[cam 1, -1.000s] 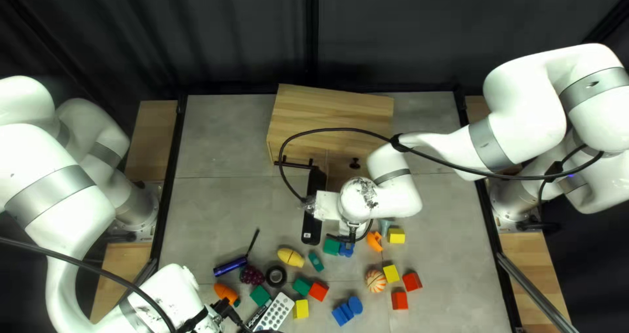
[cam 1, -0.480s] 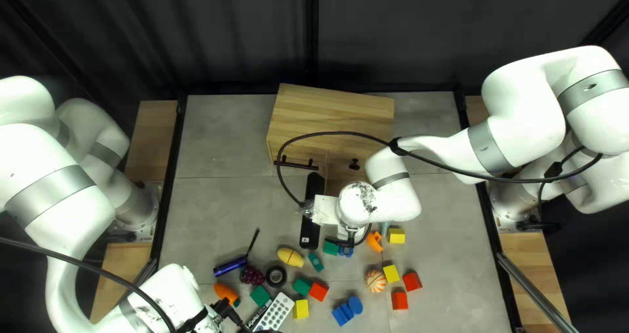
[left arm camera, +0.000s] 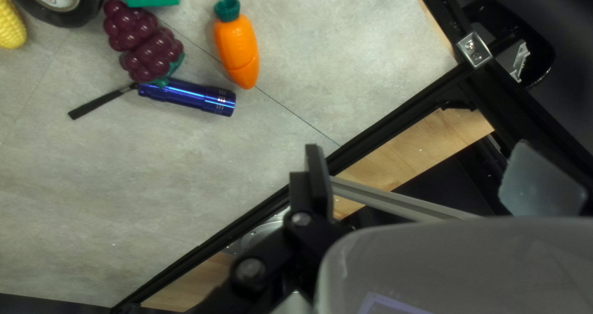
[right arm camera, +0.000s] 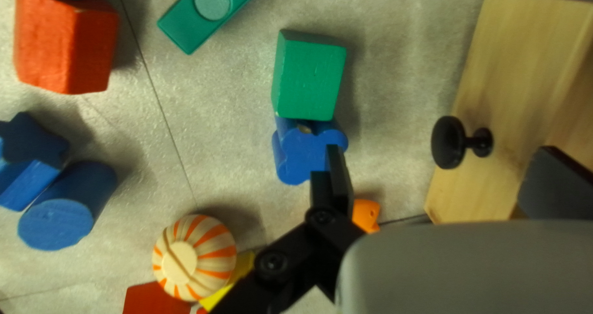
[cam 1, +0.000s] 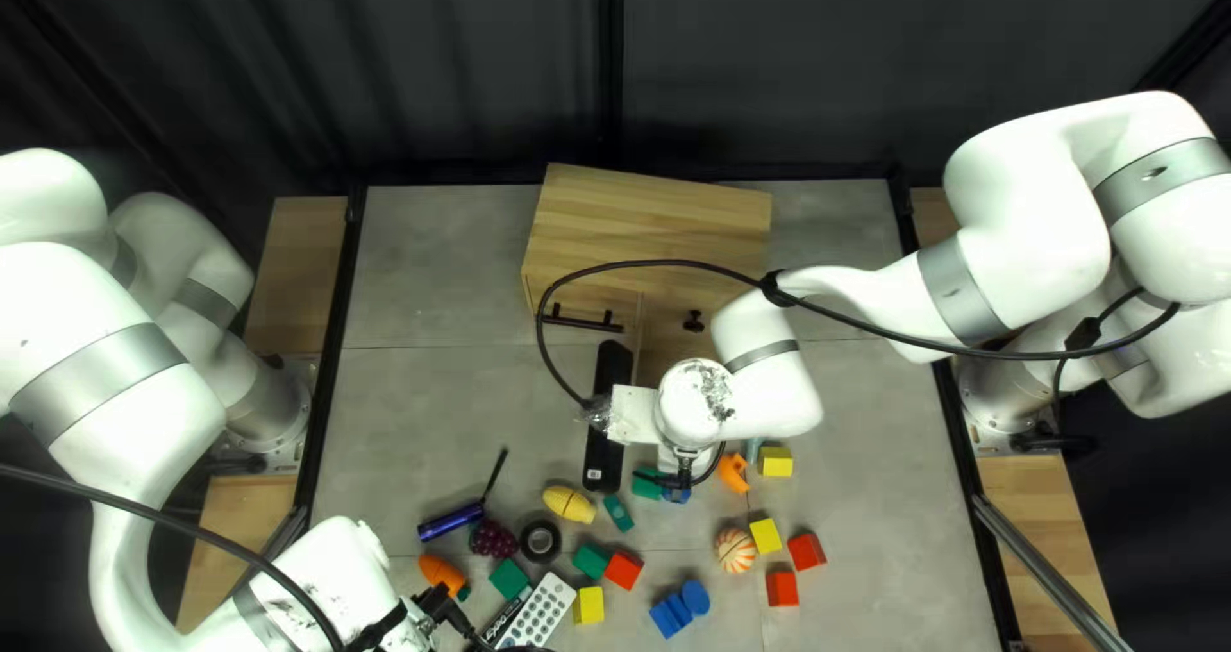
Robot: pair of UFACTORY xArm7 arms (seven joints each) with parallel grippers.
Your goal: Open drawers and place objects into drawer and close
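1 wood cab | rnd knob | bumpy grapes by shiny flashlt

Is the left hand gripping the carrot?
No, the carrot lies on the table, well clear of the left hand, whose two fingers stand wide apart.

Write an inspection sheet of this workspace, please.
Surface: gray table, thin seams, no spill seen.
Job's things: wooden cabinet with black knob; toy carrot, grapes and blue flashlight lie loose.
Clutter: tape roll, toy corn; whether the job includes them, cannot tell.
Left gripper: open, holding nothing.
Right gripper: open, holding nothing.
Cables: right arm's black cable crosses the cabinet in the top left view.
Surroundings: dark curtain behind; nobody seen.
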